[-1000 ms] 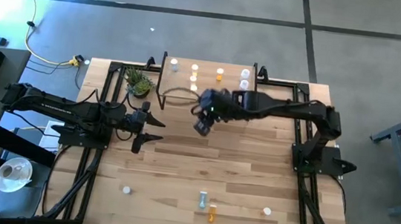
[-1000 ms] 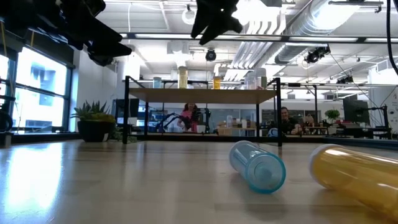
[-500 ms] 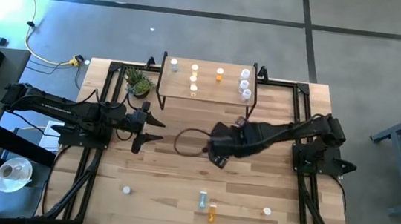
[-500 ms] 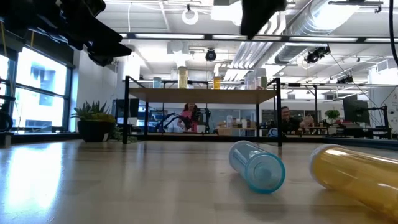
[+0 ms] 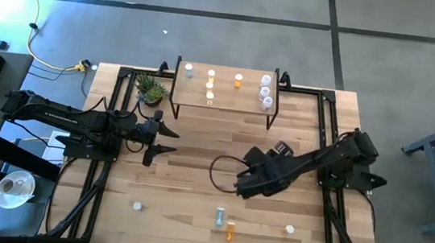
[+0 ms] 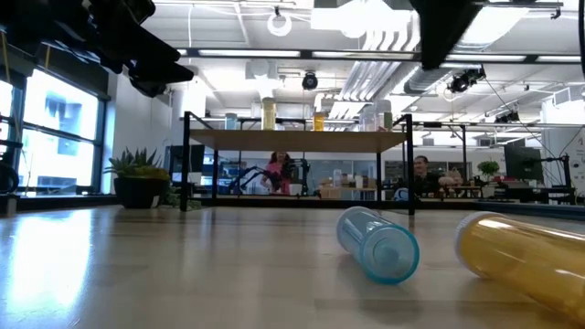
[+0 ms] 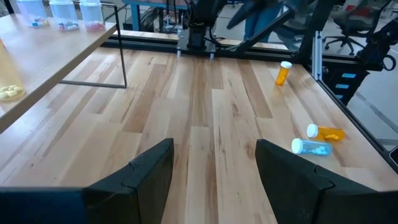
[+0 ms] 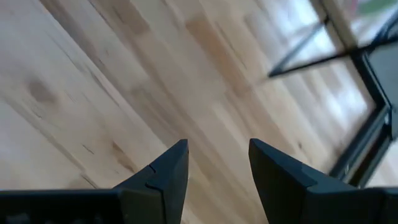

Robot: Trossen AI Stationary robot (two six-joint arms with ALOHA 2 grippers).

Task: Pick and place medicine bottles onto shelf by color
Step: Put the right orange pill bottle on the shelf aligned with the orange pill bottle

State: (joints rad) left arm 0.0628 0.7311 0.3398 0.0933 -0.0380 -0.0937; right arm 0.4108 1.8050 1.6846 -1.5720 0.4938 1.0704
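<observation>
Medicine bottles (image 5: pixel 221 216) lie toppled on the table (image 5: pixel 195 176); we judge our open, empty right claw (image 5: pixel 241 187) could roll one away; left claw (image 5: pixel 168 141) waits open.

Beyond my table: a grey floor (image 5: pixel 417 70) crossed by dark seams, with a yellow cable (image 5: pixel 49 62) trailing over it. Level view shows a tall window (image 6: pixel 55 137) at one side, white ceiling ducts (image 6: pixel 430 55), strip lights, and seated people (image 6: pixel 422 174) at distant desks.
</observation>
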